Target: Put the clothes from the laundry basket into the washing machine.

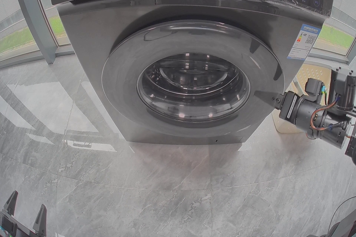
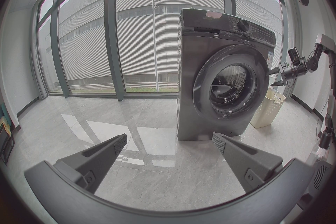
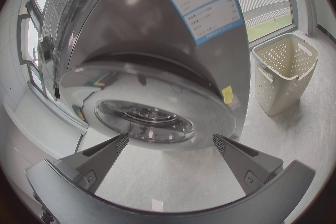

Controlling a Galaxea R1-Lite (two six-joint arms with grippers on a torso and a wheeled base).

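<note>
The grey washing machine [image 1: 178, 37] stands in front of me, and its round glass door [image 1: 193, 87] looks shut. My right gripper [image 1: 273, 99] is at the door's right rim, open and holding nothing; in the right wrist view its fingers [image 3: 119, 144] straddle the door's edge [image 3: 147, 119]. From the left wrist view the right gripper [image 2: 274, 77] is open beside the machine [image 2: 224, 77]. The cream laundry basket [image 3: 283, 70] stands on the floor to the machine's right; the part of its inside that I see is bare wall. My left gripper [image 1: 26, 210] stays low at the near left, open and empty.
Tall windows with grey frames [image 2: 112, 25] run behind the machine. Glossy grey tile floor [image 1: 167, 182] lies open in front of the machine. The basket [image 2: 267, 107] stands close to the machine's right side, behind my right arm [image 1: 319, 115].
</note>
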